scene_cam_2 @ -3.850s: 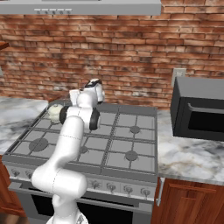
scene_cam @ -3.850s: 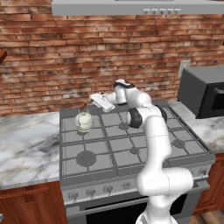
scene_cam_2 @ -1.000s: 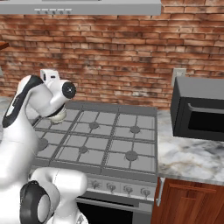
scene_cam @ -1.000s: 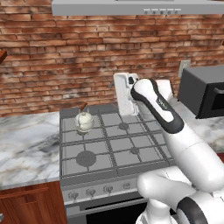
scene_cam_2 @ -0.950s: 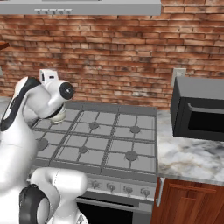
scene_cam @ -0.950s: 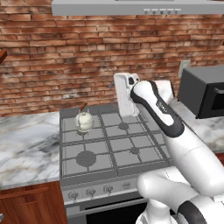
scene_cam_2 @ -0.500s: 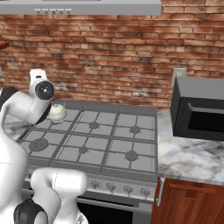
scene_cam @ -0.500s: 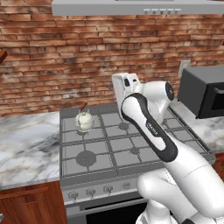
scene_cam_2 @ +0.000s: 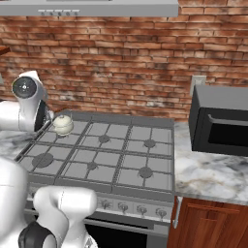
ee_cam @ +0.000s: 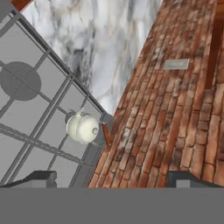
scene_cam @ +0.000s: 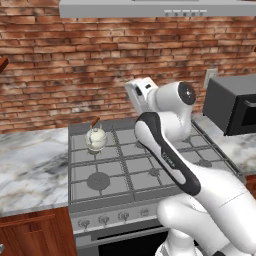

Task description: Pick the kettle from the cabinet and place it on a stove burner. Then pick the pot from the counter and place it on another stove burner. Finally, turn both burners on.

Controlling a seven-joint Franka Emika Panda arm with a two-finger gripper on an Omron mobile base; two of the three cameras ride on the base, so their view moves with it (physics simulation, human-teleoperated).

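The small cream-white kettle [scene_cam: 96, 139] [scene_cam_2: 63, 124] stands upright on the back-left stove burner, free of the hand. In the hand view the kettle [ee_cam: 83, 127] lies well below, its reddish-brown handle piece [ee_cam: 106, 134] towards the brick wall. My gripper [ee_cam: 111, 177] is open, its two dark fingertips [ee_cam: 40, 177] far apart with nothing between them. The white hand [scene_cam: 141, 95] hangs high over the back of the silver cooktop [scene_cam: 150, 165], right of the kettle. The other burners [scene_cam_2: 146, 172] are bare. The pot is out of view.
A dark microwave [scene_cam_2: 220, 118] sits on the marble counter [scene_cam_2: 208, 177] right of the stove. More marble counter [scene_cam: 30, 167] lies to the left. The knob row [scene_cam_2: 140, 209] runs along the stove's front. A brick wall [scene_cam: 75, 65] stands behind, with a range hood [scene_cam: 150, 7] above.
The arm has folded back and its elbow has swung to the left, with the hand staying high over the stove's back. The kettle has not moved on its burner. The fingers stay open.
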